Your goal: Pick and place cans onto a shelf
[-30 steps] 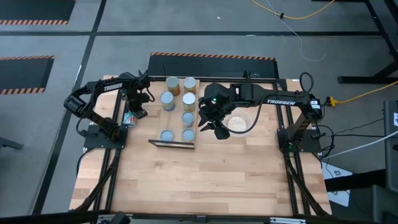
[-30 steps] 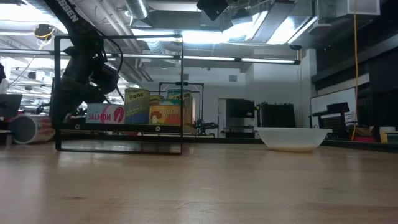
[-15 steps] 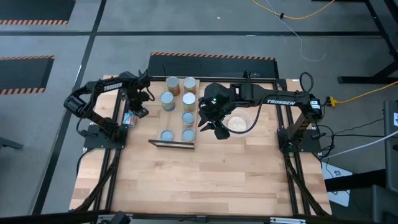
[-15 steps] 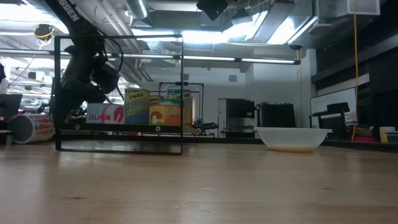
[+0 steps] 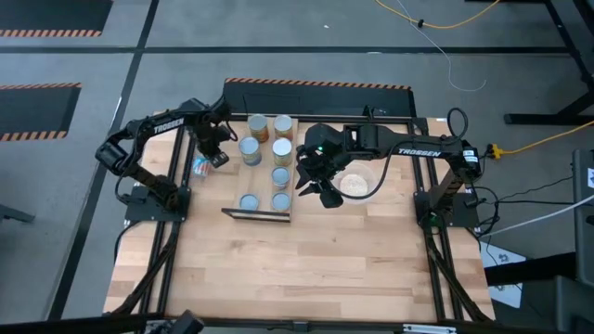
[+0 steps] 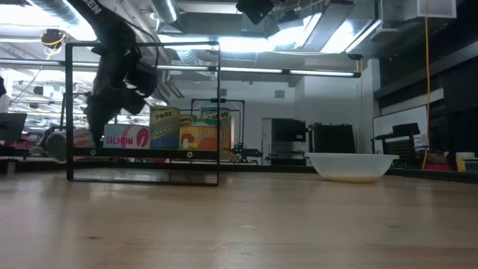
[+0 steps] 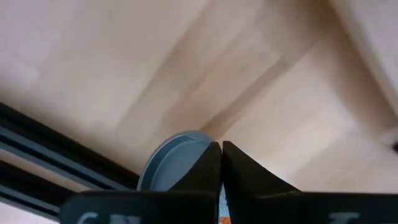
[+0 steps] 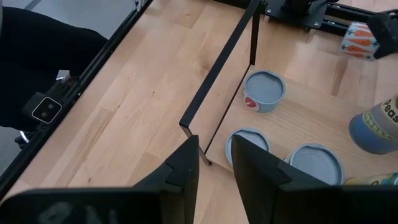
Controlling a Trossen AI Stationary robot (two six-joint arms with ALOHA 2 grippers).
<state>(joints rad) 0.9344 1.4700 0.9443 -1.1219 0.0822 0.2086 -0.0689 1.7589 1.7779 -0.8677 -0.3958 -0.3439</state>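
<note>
My left gripper (image 5: 213, 154) is shut on a can (image 5: 198, 168) with a light-blue top and an orange label, just left of the shelf (image 5: 234, 176). The can also shows in the right wrist view (image 8: 357, 39). The shelf is a light-wood board in a thin black frame (image 6: 142, 46). Several cans stand on it (image 5: 279, 176). My right gripper (image 5: 320, 192) hangs open and empty above the shelf's right edge (image 8: 217, 74). My left gripper has the can at the edge of its light-blue top (image 7: 186, 163), between two fingers that stand almost closed on each other (image 7: 221, 163). The fingers hide the exact place of contact. The can (image 6: 57, 142) is lifted clear of the table and lies tilted beside the fingers.
A clear bowl (image 5: 355, 183) with beige contents stands right of the shelf, under my right arm; it also shows in the low view (image 6: 351, 165). The shelf's black uprights (image 6: 218, 112) rise above the board. Bare wooden tabletop (image 5: 297, 269) lies toward the near edge.
My left gripper has risen and gone toward the table's far edge and toward the shelf. The can, which lay on the table at the left, is now lifted clear and carried along with it.
</note>
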